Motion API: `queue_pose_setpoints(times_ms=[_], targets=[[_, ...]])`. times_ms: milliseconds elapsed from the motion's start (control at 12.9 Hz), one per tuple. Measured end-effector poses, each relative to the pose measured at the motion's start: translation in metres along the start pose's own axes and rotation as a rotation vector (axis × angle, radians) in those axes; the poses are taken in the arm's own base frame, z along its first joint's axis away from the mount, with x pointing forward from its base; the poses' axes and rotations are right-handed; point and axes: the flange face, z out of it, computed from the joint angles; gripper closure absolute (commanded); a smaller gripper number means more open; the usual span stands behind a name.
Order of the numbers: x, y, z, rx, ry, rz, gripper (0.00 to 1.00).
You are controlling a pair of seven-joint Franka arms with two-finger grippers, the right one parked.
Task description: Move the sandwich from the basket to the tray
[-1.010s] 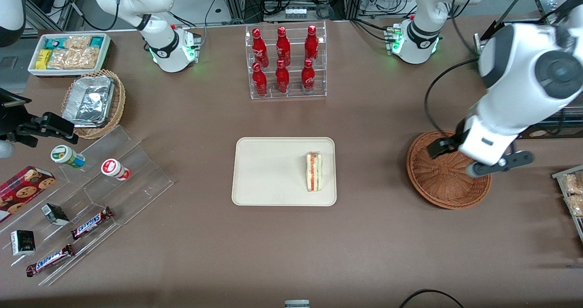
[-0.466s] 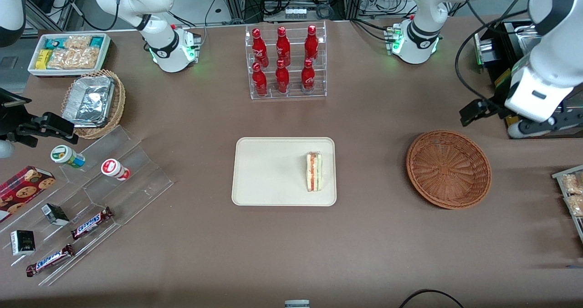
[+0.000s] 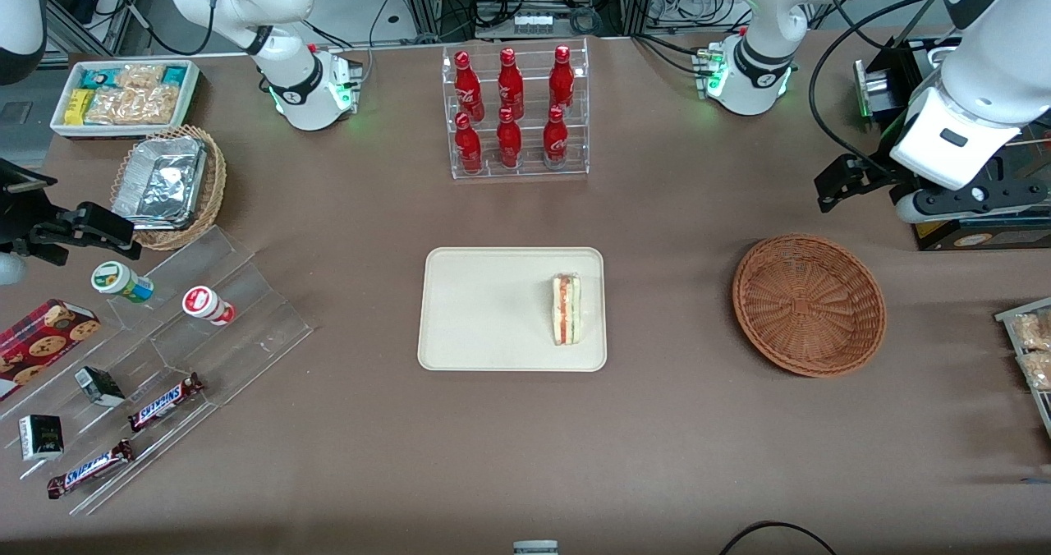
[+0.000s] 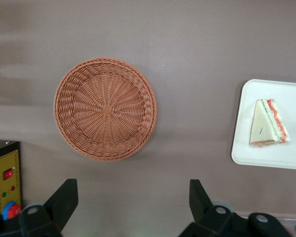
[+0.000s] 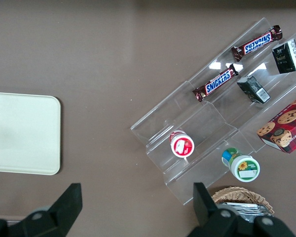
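The sandwich (image 3: 566,309) lies on the cream tray (image 3: 484,309), near the tray edge closest to the basket; in the left wrist view the sandwich (image 4: 267,123) rests on the tray (image 4: 291,153) too. The reddish-brown wicker basket (image 3: 809,305) is empty and also shows in the left wrist view (image 4: 105,108). My left gripper (image 3: 973,199) hangs high above the table, farther from the front camera than the basket and toward the working arm's end. In the wrist view the gripper (image 4: 132,200) is open with nothing between its fingers.
A clear rack of red bottles (image 3: 513,112) stands farther from the front camera than the tray. A black box (image 3: 977,231) sits under my gripper. Snack packets (image 3: 1030,350) lie at the working arm's end. Clear steps with snacks (image 3: 164,350) lie toward the parked arm's end.
My gripper has moved off the basket, rising and going away from the front camera toward the working arm's end. The sandwich, tray and basket have not moved.
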Motion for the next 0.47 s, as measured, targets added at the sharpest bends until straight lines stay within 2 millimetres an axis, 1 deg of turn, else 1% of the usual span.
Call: queue_pose_setpoints(times_ms=[466], targets=[[-0.0035,-0.0037,-0.0053,0.005,-0.024,0.078,0.00]])
